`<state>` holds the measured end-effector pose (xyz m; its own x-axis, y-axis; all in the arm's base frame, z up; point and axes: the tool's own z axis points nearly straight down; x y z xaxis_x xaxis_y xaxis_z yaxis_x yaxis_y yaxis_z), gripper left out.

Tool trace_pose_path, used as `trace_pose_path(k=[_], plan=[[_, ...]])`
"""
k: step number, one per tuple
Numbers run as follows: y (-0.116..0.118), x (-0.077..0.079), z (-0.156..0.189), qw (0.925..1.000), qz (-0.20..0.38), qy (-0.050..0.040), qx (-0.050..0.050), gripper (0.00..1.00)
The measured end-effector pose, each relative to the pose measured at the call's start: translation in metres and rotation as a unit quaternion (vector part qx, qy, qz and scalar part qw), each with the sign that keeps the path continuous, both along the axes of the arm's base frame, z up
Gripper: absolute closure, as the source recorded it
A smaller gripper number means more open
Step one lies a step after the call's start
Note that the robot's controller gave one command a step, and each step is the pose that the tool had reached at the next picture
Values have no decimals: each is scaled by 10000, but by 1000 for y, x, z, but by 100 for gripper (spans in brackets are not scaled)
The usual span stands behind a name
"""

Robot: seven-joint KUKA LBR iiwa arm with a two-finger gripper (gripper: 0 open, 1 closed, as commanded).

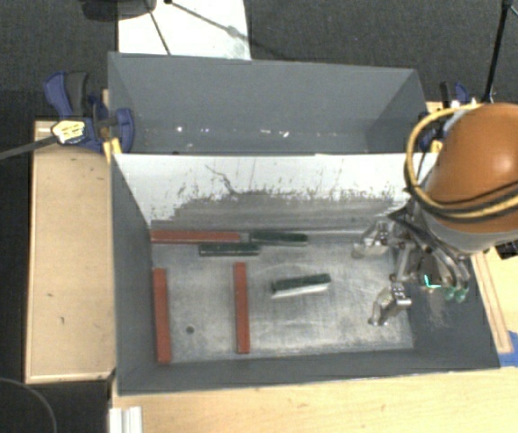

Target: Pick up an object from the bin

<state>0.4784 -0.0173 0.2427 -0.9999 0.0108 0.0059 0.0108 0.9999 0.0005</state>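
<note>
Low at the right end of the grey metal bin (pixel 259 106), the gripper (pixel 381 278) hangs spread and empty; a short grey-green bar (pixel 300 285) lies near its left; closing and lifting seem undone.

Bin (pixel 259 106): grey, floor scuffed whitish. Three red bars (pixel 161 316), plain. Two dark green bars (pixel 277 238), plain. One green bar (pixel 300 284), pale top face. Cover (pixel 489 165): orange. Cables (pixel 476 209): yellow.
</note>
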Motion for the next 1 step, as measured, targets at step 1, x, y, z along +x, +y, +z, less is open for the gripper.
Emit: trace_pose_path(k=[1], plan=[[0,1,4,10000,4,-42,-2,0]])
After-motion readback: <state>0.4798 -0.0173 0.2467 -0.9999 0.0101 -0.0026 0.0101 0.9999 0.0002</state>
